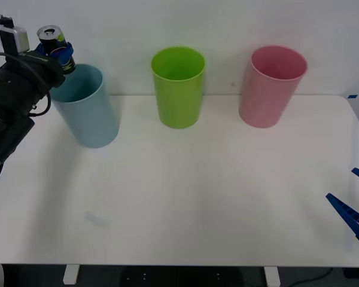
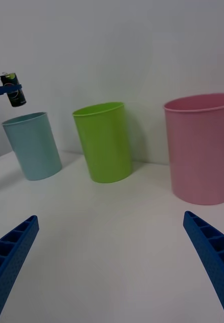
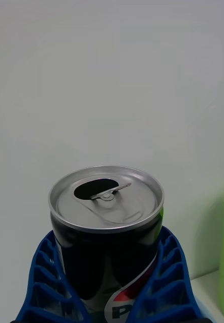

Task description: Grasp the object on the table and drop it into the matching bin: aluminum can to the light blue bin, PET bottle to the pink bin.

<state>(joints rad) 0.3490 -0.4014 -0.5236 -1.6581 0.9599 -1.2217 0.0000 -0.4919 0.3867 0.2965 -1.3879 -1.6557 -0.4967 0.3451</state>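
A white table [image 1: 185,197] before a plain white wall, with three bins lined along its far edge.
The aluminum can [image 1: 55,43] is held upright in the air by the clenched fingers [image 3: 162,282] of the left gripper [image 1: 60,52], just above the rim of the light blue bin [image 1: 87,110] at the far left corner. The lime green bin [image 1: 178,86] is placed in the middle and the pink bin [image 1: 270,86] toward the right. The right gripper [image 1: 354,200] is kept near the right edge, fingers spread apart.

Left arm raised at 10 o'clock, left gripper [image 1: 58,52] with fingers [image 3: 46,272] clamped. Right gripper [image 1: 354,203] low at 4 o'clock, fingers [image 2: 11,252] spread wide.
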